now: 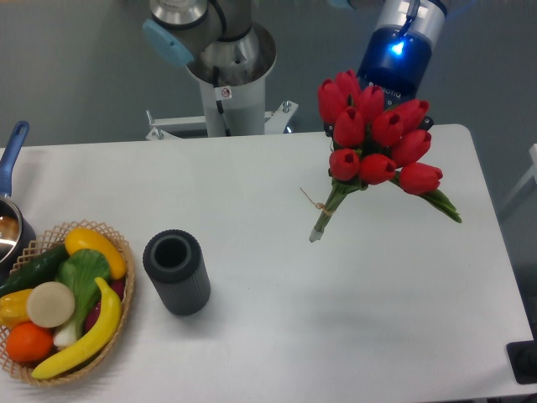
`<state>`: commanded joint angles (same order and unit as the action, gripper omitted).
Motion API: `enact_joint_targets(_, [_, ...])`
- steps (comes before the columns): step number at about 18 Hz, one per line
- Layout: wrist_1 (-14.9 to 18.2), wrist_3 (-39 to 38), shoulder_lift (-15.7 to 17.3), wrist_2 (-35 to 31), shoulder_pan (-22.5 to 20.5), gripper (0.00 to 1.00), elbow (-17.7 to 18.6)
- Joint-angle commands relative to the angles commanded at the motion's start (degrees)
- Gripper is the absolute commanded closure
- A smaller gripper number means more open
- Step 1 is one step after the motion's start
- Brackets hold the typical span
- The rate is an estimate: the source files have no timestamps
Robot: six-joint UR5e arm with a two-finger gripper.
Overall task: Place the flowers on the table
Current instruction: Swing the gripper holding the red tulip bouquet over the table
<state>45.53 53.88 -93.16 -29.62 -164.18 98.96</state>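
Observation:
The flowers [375, 134], a bunch of red tulips with green stems tied with tan string, hang tilted over the right half of the white table [277, 319]. The heads point up and right, and the cut stem ends [317, 235] point down and left, well above the tabletop. My gripper [379, 117] comes down from the top right under a wrist with a blue light [396, 49]. Its fingers are almost wholly hidden behind the tulip heads. The bunch is held off the table, so the gripper is shut on it.
A dark grey cylinder [176, 272] stands at the front left. Beside it sits a wicker basket [117, 252] of fruit and vegetables, and a pot with a blue handle [10, 159] is at the left edge. The robot's base [225, 75] is behind the table.

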Motion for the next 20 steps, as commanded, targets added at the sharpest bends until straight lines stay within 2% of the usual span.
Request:
enact_joint_targets(3, [0.2, -0.3, 0.0, -0.1, 0.0, 0.56, -0.4])
enact_joint_targets(6, [0.2, -0.3, 1.0, -0.9, -0.6, 0.56, 0.6])
enact_joint_targets(9, [0.4, -0.5, 3.1, -6.7, -0.6, 0.56, 1.2])
enact_joint_targets(12, [0.8, -1.1, 5.1, -9.1, -0.4, 0.56, 1.4])
enact_joint_targets(15, [3.0, -1.1, 6.9, -13.9, -0.4, 0.56, 1.8])
enact_joint_targets(20, [4.0, -1.1, 8.3, -22.3, 0.3, 0.56, 2.7])
